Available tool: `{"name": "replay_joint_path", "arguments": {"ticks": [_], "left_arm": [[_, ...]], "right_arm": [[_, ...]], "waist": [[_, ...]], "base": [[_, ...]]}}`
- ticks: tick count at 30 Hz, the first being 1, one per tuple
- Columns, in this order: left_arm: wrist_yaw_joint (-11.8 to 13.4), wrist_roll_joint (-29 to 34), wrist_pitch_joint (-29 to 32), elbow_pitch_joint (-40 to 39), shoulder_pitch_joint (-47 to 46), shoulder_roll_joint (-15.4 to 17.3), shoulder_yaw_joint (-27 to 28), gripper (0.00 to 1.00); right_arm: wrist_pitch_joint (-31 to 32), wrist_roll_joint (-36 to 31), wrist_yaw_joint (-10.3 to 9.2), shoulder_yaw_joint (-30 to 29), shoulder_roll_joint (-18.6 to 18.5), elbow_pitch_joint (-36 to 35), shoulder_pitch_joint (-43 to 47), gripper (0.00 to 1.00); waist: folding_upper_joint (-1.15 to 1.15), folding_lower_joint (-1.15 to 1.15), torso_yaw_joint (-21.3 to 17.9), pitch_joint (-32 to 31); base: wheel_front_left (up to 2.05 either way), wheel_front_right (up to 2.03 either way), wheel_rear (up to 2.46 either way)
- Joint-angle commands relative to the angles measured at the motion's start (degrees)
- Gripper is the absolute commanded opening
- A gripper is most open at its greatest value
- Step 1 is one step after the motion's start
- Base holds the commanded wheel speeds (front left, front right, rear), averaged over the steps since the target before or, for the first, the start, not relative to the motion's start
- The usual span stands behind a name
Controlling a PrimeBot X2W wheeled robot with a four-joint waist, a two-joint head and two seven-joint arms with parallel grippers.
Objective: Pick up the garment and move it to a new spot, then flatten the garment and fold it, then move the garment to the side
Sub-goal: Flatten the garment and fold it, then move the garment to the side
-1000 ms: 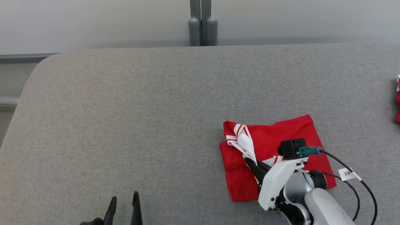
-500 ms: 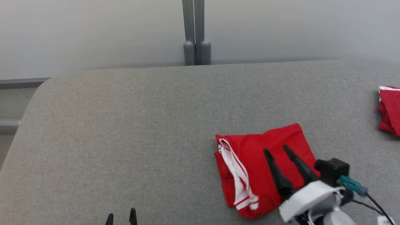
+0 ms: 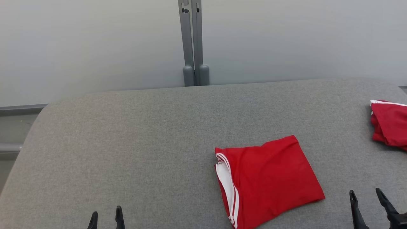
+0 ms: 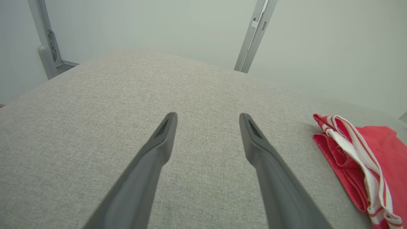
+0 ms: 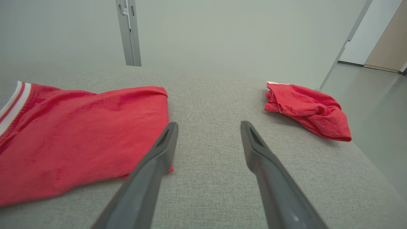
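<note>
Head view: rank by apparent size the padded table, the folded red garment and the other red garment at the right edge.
1. padded table, largest by far.
2. folded red garment.
3. other red garment, smallest as seen; the frame edge crops it, so unsure.

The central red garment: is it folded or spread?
Folded: the garment lies as a compact square, layered white-striped edges stacked on one side.

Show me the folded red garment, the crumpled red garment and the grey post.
folded red garment (image 3: pixel 273 178), head view, middle of its flat red top.
crumpled red garment (image 5: pixel 305 109), right wrist view, middle of the heap.
grey post (image 3: pixel 187 41), head view, upper shaft.
</note>
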Motion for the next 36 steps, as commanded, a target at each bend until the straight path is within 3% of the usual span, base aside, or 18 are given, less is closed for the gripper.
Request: {"name": "replay_joint_path", "arguments": {"ticks": [1, 7, 27, 32, 36], "left_arm": [[-0.09, 0.69, -0.17, -0.36, 0.85, 0.11, 0.36, 1.00], [-0.58, 2.06, -0.16, -1.13, 1.01, 0.11, 1.43, 1.00], [-2.11, 3.46, -0.16, -1.70, -0.09, 0.11, 2.56, 1.00], [-2.48, 3.67, -0.16, -1.95, -1.11, 0.10, 2.19, 1.00], [-2.96, 4.13, -0.16, -1.35, -2.17, 0.11, 1.28, 1.00]], "right_arm": [[-0.22, -0.86, -0.04, -1.30, 0.45, -0.82, 0.85, 1.00], [-0.23, -1.88, -0.04, -3.81, 2.50, -2.74, 2.84, 1.00], [-0.24, -0.35, -0.04, 0.36, 2.72, -6.07, -1.09, 1.00], [0.40, 5.29, -0.04, 4.54, 1.05, 2.43, -7.22, 1.00], [9.74, 10.47, -0.04, 8.65, -1.54, 12.20, -17.10, 1.00]], "waist": [[0.00, 0.00, -0.03, -0.42], [0.00, 0.00, 0.17, -0.56], [0.00, 0.00, 1.04, 0.97], [0.00, 0.00, 1.21, 2.43], [0.00, 0.00, 2.03, 4.16]], "base": [[0.00, 0.00, 0.00], [0.00, 0.00, 0.00], [0.00, 0.00, 0.00], [0.00, 0.00, 0.00], [0.00, 0.00, 0.00]]}}
